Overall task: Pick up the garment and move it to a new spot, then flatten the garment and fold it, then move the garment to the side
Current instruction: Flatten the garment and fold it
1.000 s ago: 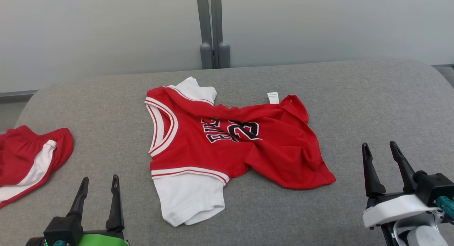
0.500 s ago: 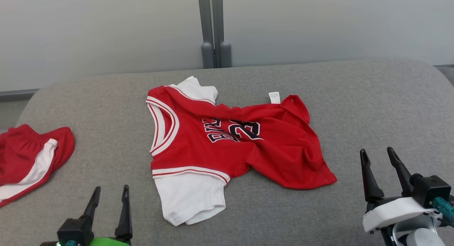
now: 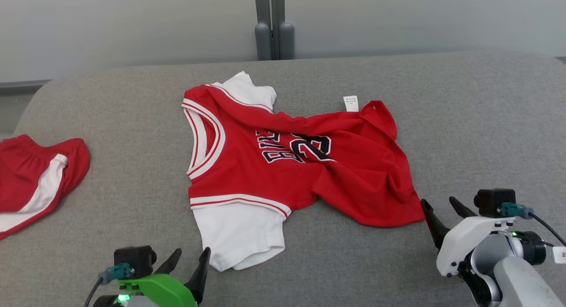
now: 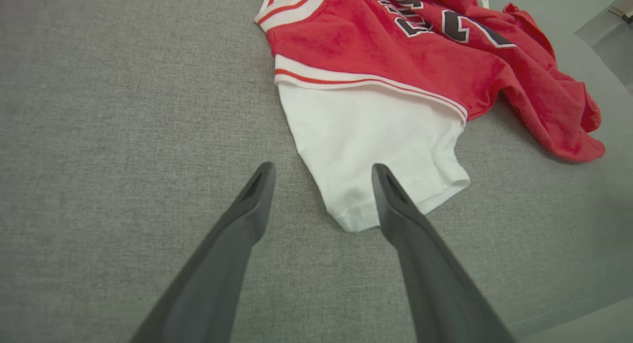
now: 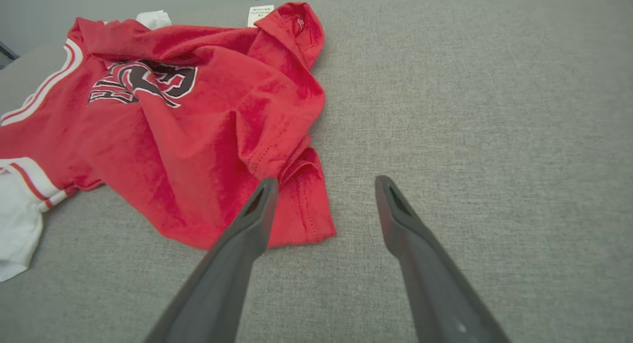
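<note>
The garment (image 3: 283, 161) is a red jersey with white sleeves, white trim and dark lettering, lying crumpled in the middle of the grey padded surface. My left gripper (image 3: 192, 259) stands open just short of the white sleeve (image 4: 376, 140), its fingertips astride the sleeve's corner in the left wrist view. My right gripper (image 3: 442, 205) is open beside the red hem corner (image 5: 301, 204); its left fingertip (image 5: 264, 190) hovers over that corner. Nothing is held by either gripper.
Red shorts with a white stripe (image 3: 35, 183) lie at the left edge of the grey surface (image 3: 464, 121). A pale wall with a grey post (image 3: 274, 24) stands behind. Bare grey fabric stretches to the right of the garment.
Both grippers have moved inward toward the garment, the left to the white sleeve, the right to the red hem corner. The camera has tilted down a little. The garment lies as before.
</note>
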